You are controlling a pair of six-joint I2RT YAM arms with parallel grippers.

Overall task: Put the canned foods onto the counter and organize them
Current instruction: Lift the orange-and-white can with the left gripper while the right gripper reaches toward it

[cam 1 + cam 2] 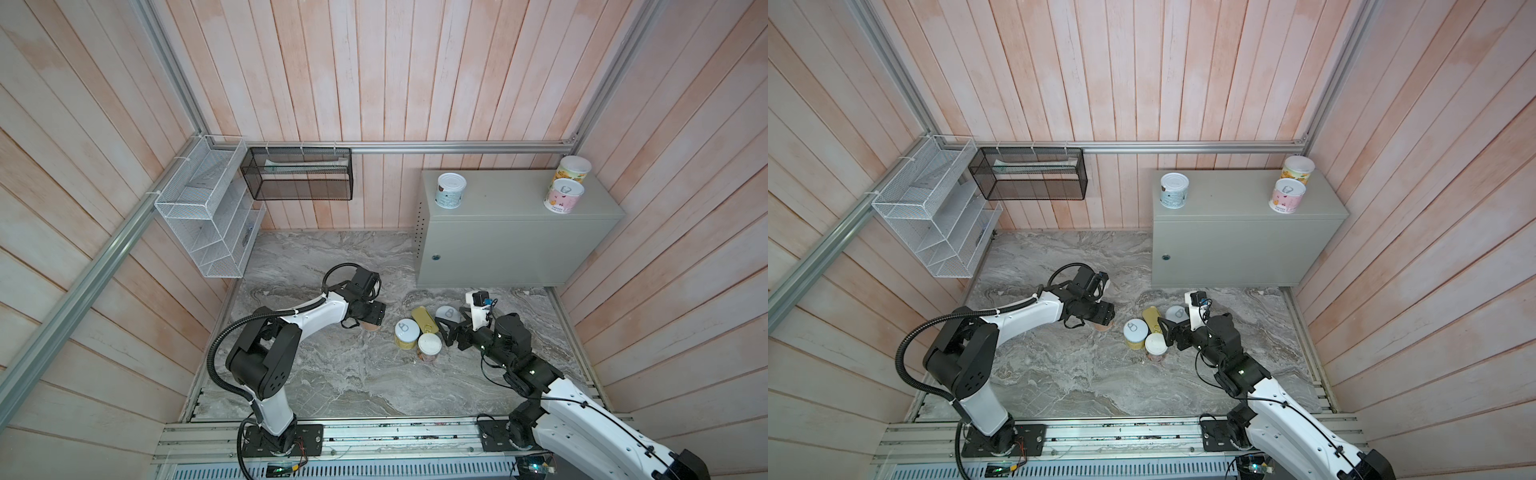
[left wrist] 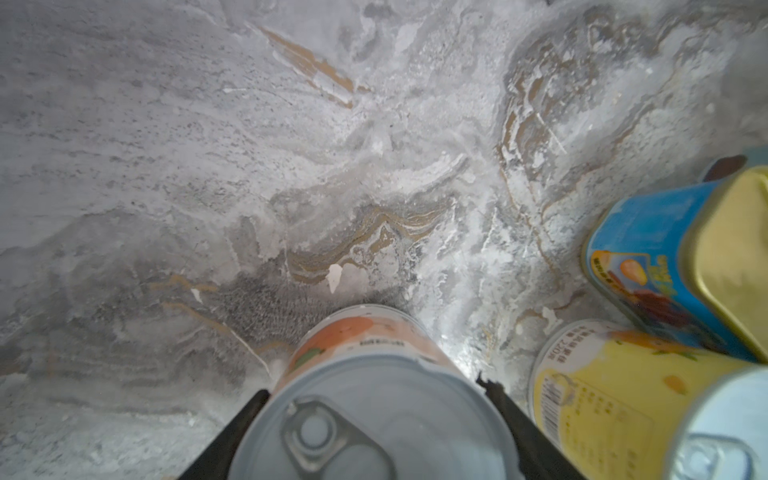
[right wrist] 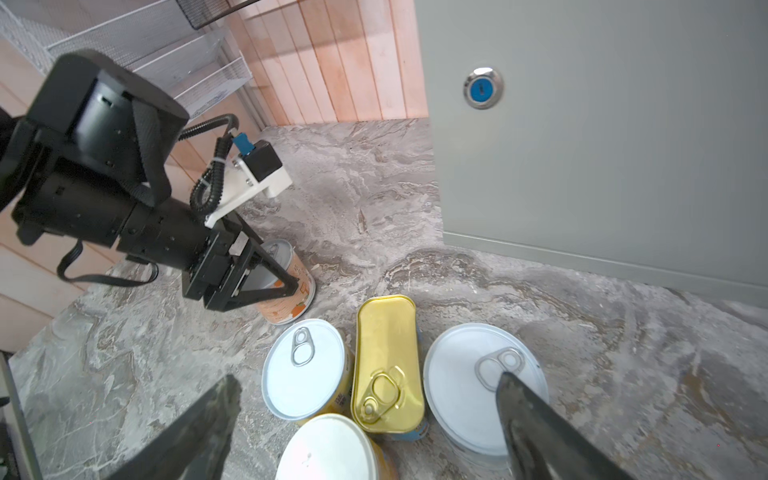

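One orange tin (image 1: 371, 327), mostly hidden under left fingers (image 2: 523, 432) clamping it, right fingers (image 3: 534, 419) spread wide, empty

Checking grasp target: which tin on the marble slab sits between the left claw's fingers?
The orange-labelled tin, apart from the four clustered tins; the left claw grips its sides.
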